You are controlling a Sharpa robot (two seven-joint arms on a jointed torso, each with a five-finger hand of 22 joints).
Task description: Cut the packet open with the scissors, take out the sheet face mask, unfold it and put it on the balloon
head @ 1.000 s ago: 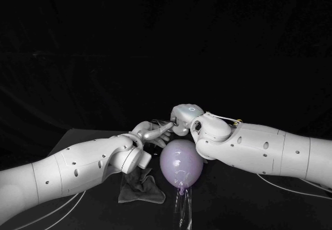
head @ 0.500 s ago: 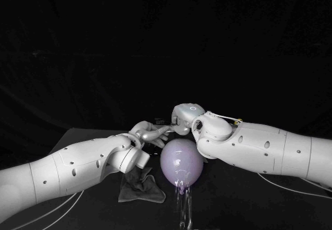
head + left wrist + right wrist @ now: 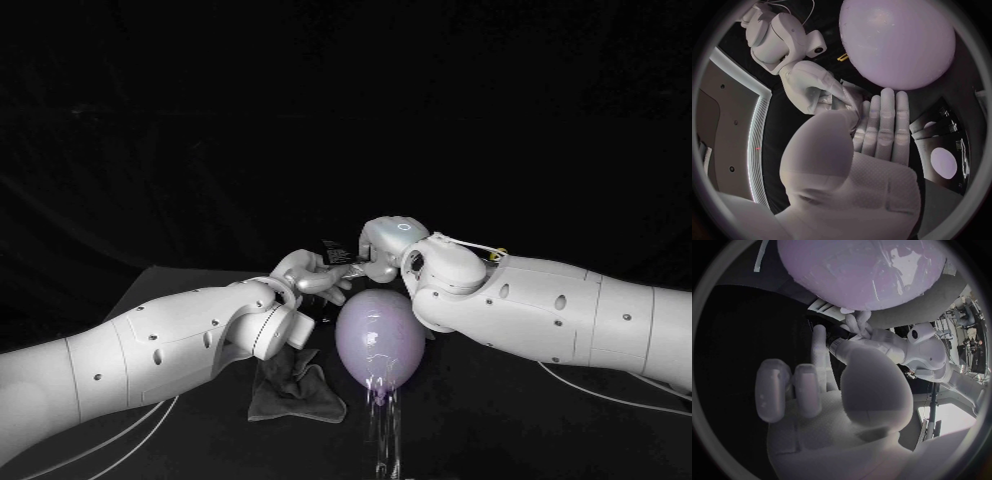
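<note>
The lilac balloon point(image 3: 379, 345) stands upright on a clear stand point(image 3: 382, 435) at the table's middle. Both hands meet just behind its top. My left hand point(image 3: 315, 275) reaches in with its fingers straight and side by side point(image 3: 879, 125), and the fingertips of my right hand point(image 3: 378, 250) touch them point(image 3: 839, 100). A small dark thing with pale marks point(image 3: 335, 248) sticks up between the two hands; what it is and which hand holds it cannot be made out. In the right wrist view the right hand point(image 3: 836, 395) has two fingers curled and one stretched toward the left hand point(image 3: 857, 325) below the balloon point(image 3: 861, 270).
A crumpled dark grey sheet point(image 3: 296, 392) lies on the black table beside the balloon, under my left forearm. Cables point(image 3: 606, 395) trail from both arms over the table.
The left hand has edged a little toward the right hand, and the small dark thing now stands out between them. The balloon and the grey sheet have not moved.
</note>
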